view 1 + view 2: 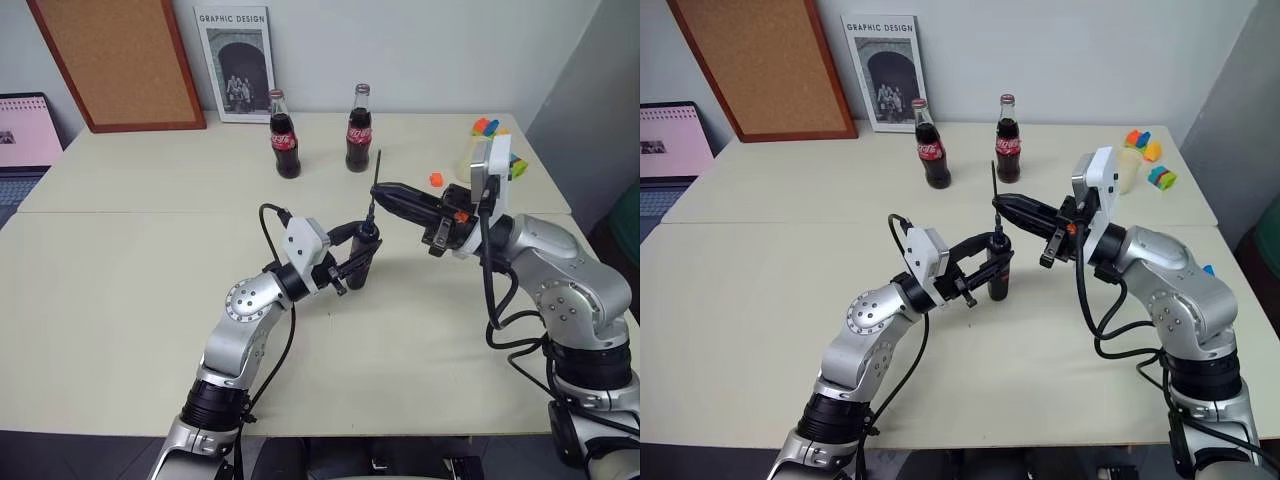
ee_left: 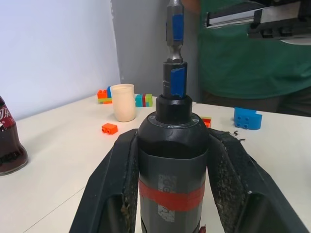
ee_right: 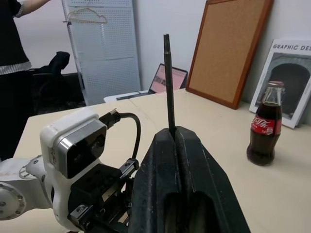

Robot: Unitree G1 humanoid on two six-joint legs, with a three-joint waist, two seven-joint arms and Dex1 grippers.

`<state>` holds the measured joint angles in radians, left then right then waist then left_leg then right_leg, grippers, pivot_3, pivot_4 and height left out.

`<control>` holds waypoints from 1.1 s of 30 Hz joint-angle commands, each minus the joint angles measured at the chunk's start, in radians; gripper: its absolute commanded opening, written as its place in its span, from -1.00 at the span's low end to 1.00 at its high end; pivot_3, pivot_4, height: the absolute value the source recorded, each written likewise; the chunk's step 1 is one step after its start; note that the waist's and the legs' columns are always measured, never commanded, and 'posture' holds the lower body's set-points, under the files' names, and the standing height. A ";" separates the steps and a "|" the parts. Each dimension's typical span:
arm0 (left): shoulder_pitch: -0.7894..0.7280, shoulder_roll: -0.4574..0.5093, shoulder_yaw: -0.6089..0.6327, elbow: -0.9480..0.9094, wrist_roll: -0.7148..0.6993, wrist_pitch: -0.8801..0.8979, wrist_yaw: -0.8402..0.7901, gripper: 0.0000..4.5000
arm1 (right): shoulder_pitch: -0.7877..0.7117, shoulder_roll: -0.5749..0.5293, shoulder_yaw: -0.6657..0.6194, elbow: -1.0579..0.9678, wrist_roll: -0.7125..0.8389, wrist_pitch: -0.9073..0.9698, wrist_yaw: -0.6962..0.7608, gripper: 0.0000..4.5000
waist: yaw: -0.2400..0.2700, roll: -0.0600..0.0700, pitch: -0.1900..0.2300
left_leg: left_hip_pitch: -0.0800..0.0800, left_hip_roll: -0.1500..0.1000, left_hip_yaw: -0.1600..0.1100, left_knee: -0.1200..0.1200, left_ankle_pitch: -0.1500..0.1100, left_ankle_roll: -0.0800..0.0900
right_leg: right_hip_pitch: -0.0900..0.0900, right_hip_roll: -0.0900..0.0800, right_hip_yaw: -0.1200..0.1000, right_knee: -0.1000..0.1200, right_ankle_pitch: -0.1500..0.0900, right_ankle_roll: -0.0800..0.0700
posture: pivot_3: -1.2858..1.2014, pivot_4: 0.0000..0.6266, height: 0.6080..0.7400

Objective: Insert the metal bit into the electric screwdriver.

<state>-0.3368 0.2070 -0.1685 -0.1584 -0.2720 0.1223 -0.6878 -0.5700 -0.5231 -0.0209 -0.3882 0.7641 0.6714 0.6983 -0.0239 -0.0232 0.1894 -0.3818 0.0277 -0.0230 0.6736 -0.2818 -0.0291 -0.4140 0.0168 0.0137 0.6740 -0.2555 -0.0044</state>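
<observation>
"GRAPHIC DESIGN" on poster (image 1: 236, 62); Coca-Cola labels on bottles (image 1: 284, 135).

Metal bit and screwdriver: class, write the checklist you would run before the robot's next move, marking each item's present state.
1. Left gripper shut on the electric screwdriver, tool upright: ok.
2. Right gripper shut on the metal bit: ok.
3. Bit's lower end at the screwdriver's blue-marked socket: ok.
4. Bit fully seated: cannot tell.
5. Bit in line with the tool: ok.
6. Cola bottles standing apart from both arms: ok.
</observation>
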 commanded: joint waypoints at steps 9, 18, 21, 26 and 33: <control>-0.008 -0.007 -0.012 -0.019 0.002 -0.008 0.004 -0.27 | 0.000 -0.005 -0.037 -0.008 0.048 0.062 0.013 0.07 | -0.001 0.000 0.000 | 0.000 0.000 0.000 -0.008 0.000 0.000 | -0.001 0.000 0.001 -0.004 0.000 0.000 | 0.03 -0.52 1.00; -0.019 -0.010 -0.009 -0.008 0.000 -0.007 0.001 -0.27 | 0.027 -0.035 -0.115 -0.041 0.118 0.099 -0.005 0.83 | 0.000 0.000 0.000 | -0.001 0.001 0.000 -0.010 0.000 0.000 | -0.001 -0.001 0.002 -0.010 0.000 0.000 | 0.03 -0.52 1.00; -0.031 -0.005 -0.002 -0.013 -0.005 0.006 0.000 -0.27 | 0.061 -0.073 -0.134 -0.069 0.120 0.101 0.013 1.00 | 0.001 0.000 0.000 | -0.002 0.001 0.000 -0.010 0.000 0.000 | -0.001 -0.001 0.001 -0.011 0.000 0.000 | 0.03 -0.52 1.00; -0.119 0.034 0.048 -0.005 0.001 0.047 0.019 -0.27 | 0.124 -0.158 -0.170 -0.114 0.101 0.088 0.039 1.00 | 0.001 0.000 0.000 | -0.002 0.000 0.000 -0.010 0.000 0.000 | -0.001 0.000 0.000 -0.010 0.000 0.000 | 0.03 -0.52 1.00; -0.466 0.420 -0.099 0.308 0.345 -0.002 -0.176 -0.27 | 0.261 -0.321 -0.265 -0.224 0.057 0.073 0.067 1.00 | 0.003 -0.002 0.002 | -0.007 -0.002 0.000 -0.011 0.000 -0.001 | -0.007 0.007 -0.002 -0.009 0.000 0.000 | 0.03 -0.52 1.00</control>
<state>-0.7259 0.5484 -0.2352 0.0695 -0.0802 0.1799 -0.8116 -0.3281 -0.8065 -0.2260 -0.5605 0.8472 0.7706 0.7477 -0.0206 -0.0254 0.1910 -0.3903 0.0261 -0.0235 0.6627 -0.2814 -0.0296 -0.4220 0.0250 0.0112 0.6642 -0.2551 -0.0044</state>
